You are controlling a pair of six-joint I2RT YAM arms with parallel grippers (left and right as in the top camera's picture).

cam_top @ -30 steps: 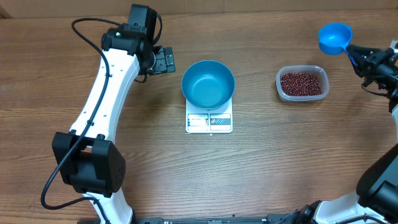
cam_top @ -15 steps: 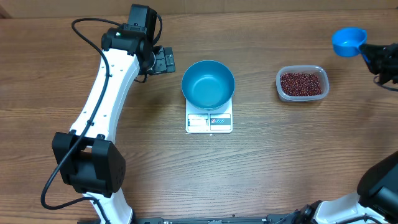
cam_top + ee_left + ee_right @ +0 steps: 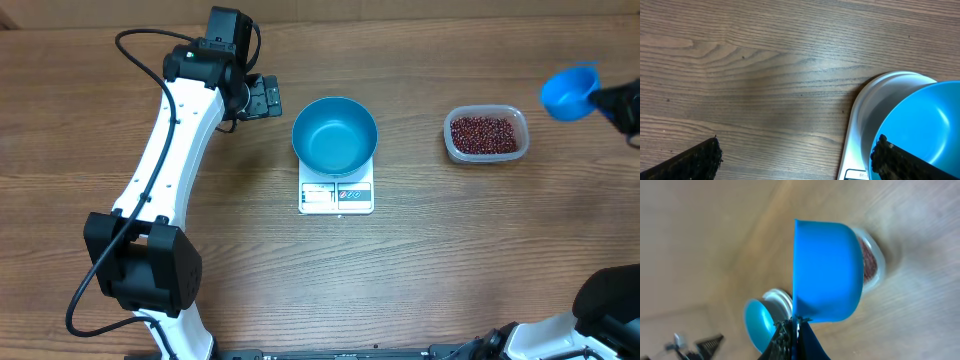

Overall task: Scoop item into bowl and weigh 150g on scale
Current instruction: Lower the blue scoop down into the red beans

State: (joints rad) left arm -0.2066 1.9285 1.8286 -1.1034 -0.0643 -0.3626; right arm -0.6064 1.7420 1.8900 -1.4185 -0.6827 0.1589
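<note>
The bright blue bowl (image 3: 334, 134) stands on the small white scale (image 3: 336, 190) near the table's middle and looks empty. Dark red-brown beans (image 3: 485, 133) fill a clear plastic tub (image 3: 486, 153) to its right. My right gripper (image 3: 608, 98) at the far right edge is shut on the handle of a small blue scoop (image 3: 568, 92), held in the air right of the tub. In the right wrist view the scoop (image 3: 827, 270) hides part of the tub (image 3: 871, 262). My left gripper (image 3: 262, 97) stands open just left of the bowl (image 3: 920, 125), with nothing between its fingers.
The left arm's white links (image 3: 170, 150) run down the left side of the wooden table (image 3: 450, 260). The scale's display panel (image 3: 335, 195) faces the near edge.
My right gripper has carried the scoop to the right and a little toward the near side, and the scoop has tilted. The left arm, bowl and tub have not moved.
</note>
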